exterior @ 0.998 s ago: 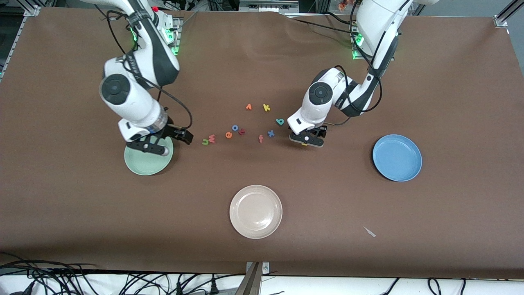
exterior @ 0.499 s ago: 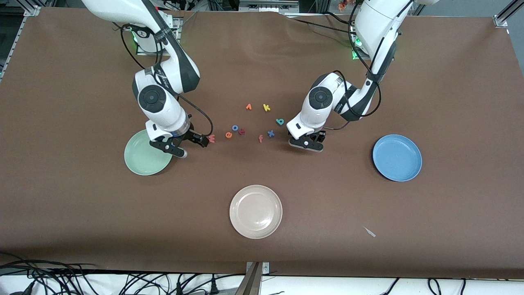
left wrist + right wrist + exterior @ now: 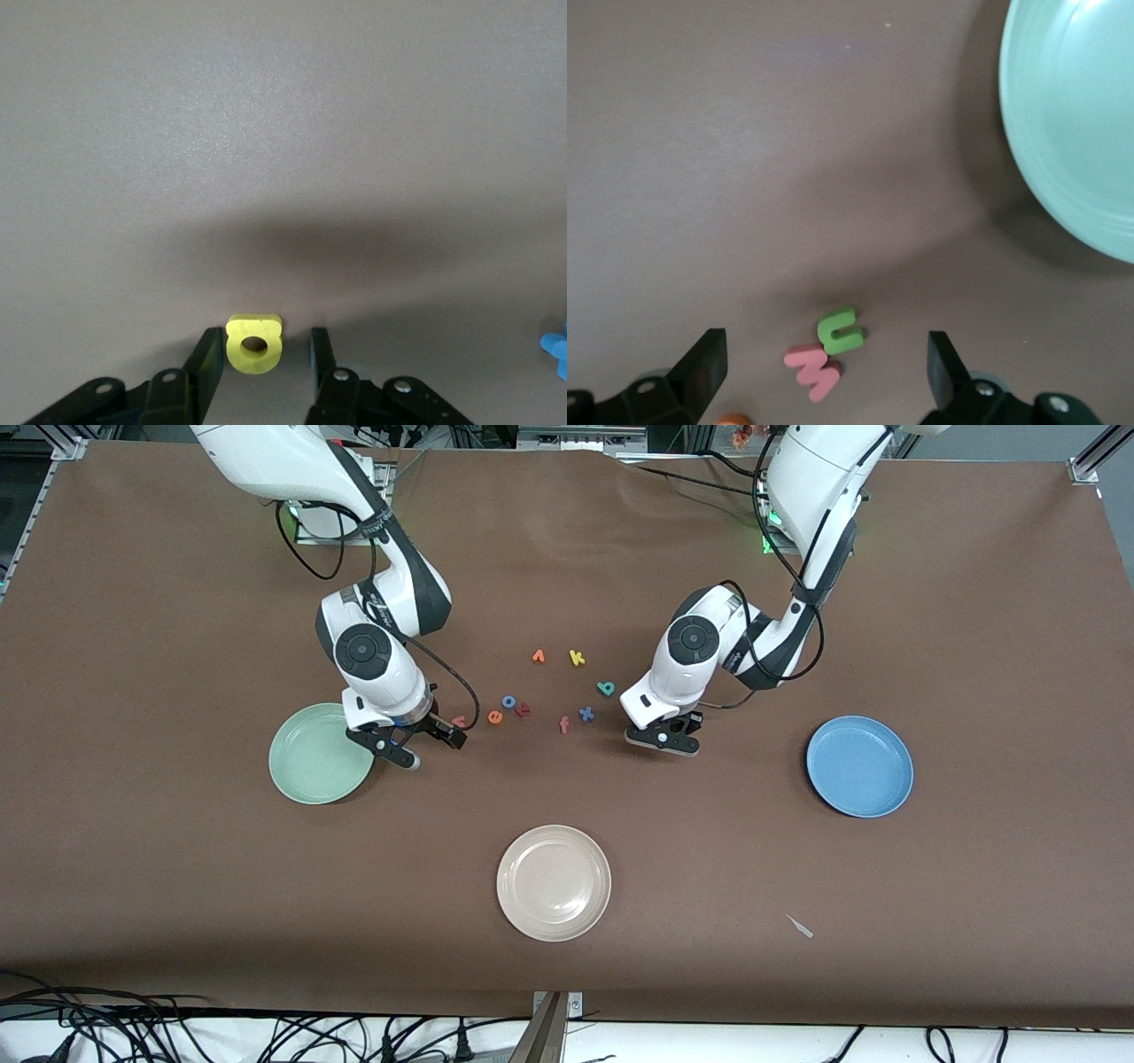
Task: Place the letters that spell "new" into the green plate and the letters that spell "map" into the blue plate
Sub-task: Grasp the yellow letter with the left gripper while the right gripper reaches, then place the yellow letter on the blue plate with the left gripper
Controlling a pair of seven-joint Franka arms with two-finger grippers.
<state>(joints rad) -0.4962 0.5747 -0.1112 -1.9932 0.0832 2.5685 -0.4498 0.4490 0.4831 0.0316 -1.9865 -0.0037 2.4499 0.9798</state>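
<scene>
Now | yellow p (image 3: 253,343) flat, stem away from left fingers (image 3: 205,363)

Three plates sit on the surface (image 3: 177,912): a green plate (image 3: 306,766), a blue plate (image 3: 859,766) and a beige plate (image 3: 554,883). There are eleven small foam letters. Nine show from the front, including k (image 3: 577,658), a (image 3: 606,688), o (image 3: 508,701), e (image 3: 494,716), f (image 3: 563,725) and x (image 3: 586,713). The n (image 3: 840,329) and p (image 3: 254,343) show only in wrist views. There are two robot arms and one pale scrap (image 3: 800,926).
</scene>
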